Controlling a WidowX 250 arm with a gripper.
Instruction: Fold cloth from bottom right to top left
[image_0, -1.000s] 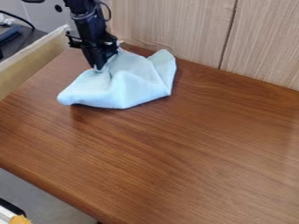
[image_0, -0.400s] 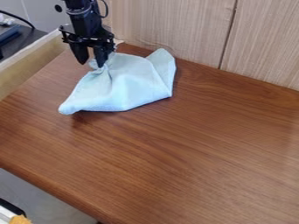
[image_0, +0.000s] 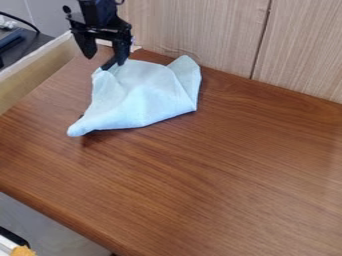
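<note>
My gripper (image_0: 104, 61) hangs at the upper left, over the back left part of the table, with its two fingers spread wide. The light blue cloth (image_0: 143, 95) lies bunched and partly folded just below and to the right of it. One corner of the cloth points up at the back right, and another stretches to the front left. The right fingertip is at the cloth's upper left edge; whether it touches the fabric I cannot tell.
The brown wooden table (image_0: 220, 170) extends to the front and right. A pale wooden wall panel (image_0: 200, 30) stands along its back edge. A light wooden ledge (image_0: 33, 75) borders the left side, with a dark surface (image_0: 27, 45) beyond it.
The gripper's fingers have opened, letting go of the cloth, and the gripper has risen slightly. The cloth's upper left part has loosened and spread, and its front left corner has slid slightly forward.
</note>
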